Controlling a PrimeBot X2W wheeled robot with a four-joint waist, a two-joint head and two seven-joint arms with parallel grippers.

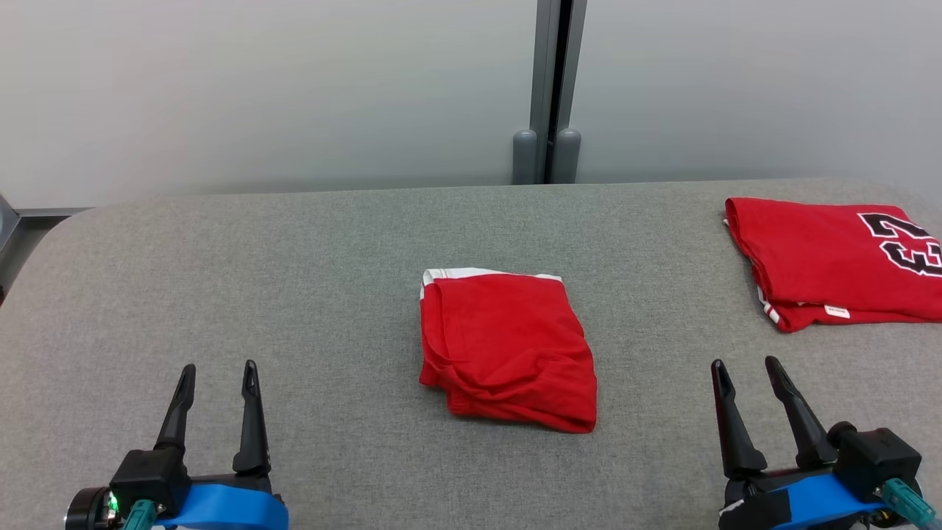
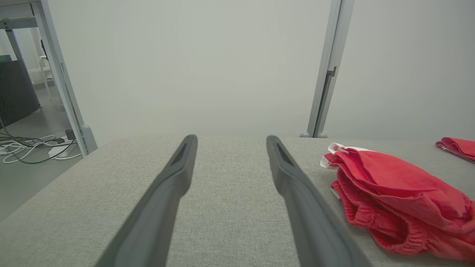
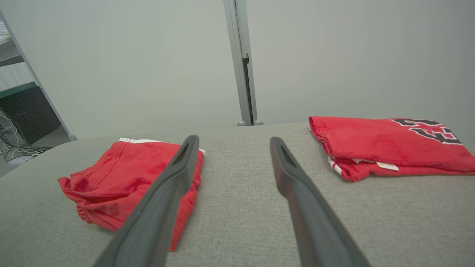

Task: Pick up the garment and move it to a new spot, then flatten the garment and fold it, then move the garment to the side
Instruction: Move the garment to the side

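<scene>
**Left jaws:** spread wide. Both fingers (image 1: 252, 416) are bare, with nothing between them and nothing held. They stand over plain grey bench (image 1: 309, 243), not touching any cloth.

**Right jaws:** also spread wide, with bare fingers (image 1: 730, 419) and no hold on anything. They too stand over bare bench.

**Garment** (image 1: 508, 350): red with a white band along its far edge, folded into a compact, slightly rough rectangle. It lies flat on the bench between the two sets of jaws and a little beyond their tips, to the right of the left jaws and to the left of the right jaws. It is apart from both. The edge nearest the jaws is rumpled, and its layers show.

**Other items:** a numbered shirt (image 1: 831, 258), red with black-and-white figures, lies folded beyond and to the right of the right jaws, well apart from the garment. A grey post (image 1: 548, 88) stands past the far bench edge, ahead of the gap between the two sets of jaws, against a pale wall (image 1: 257, 88).
</scene>
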